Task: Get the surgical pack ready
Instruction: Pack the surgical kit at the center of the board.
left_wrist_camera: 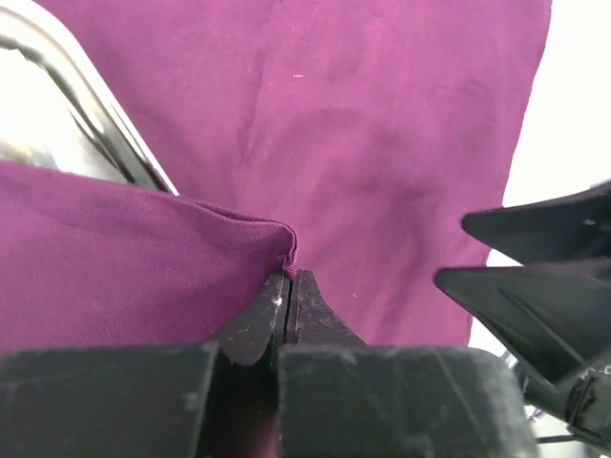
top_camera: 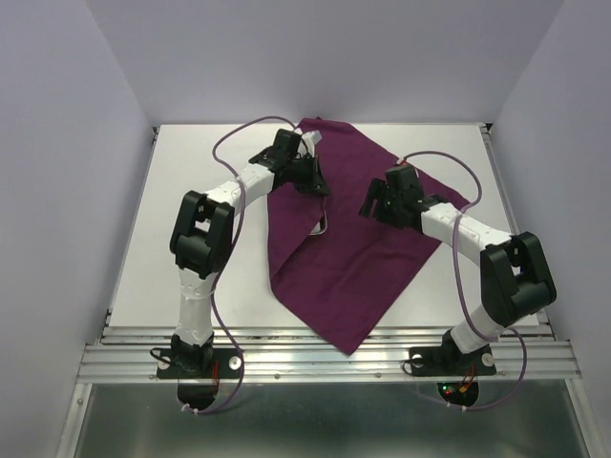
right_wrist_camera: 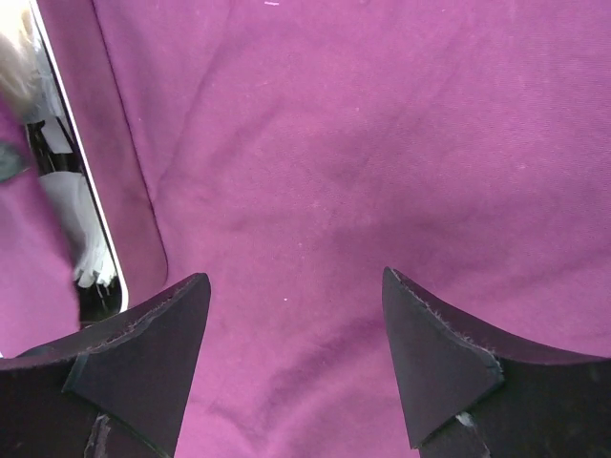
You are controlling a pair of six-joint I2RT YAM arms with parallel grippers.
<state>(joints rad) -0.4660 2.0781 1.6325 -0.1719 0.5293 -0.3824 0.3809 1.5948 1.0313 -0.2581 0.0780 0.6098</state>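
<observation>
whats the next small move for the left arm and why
Probably draw the pinched fold across the steel tray, then release: the left gripper is shut on an edge of the cloth, the tray rim shows uncovered beside it, and the right gripper hangs open.

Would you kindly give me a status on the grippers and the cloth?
Left gripper shut on a fold of the purple cloth. Right gripper open above the cloth, holding nothing. Steel tray partly hidden by the fold. No obstruction seen.

The left arm point(top_camera: 205, 229) is extended toward 2 o'clock, left gripper point(left_wrist_camera: 289, 279) clamped on a cloth point(left_wrist_camera: 382, 143) fold; the right arm point(top_camera: 511, 277) is angled toward 10 o'clock, right gripper point(right_wrist_camera: 294, 277) held spread wide
</observation>
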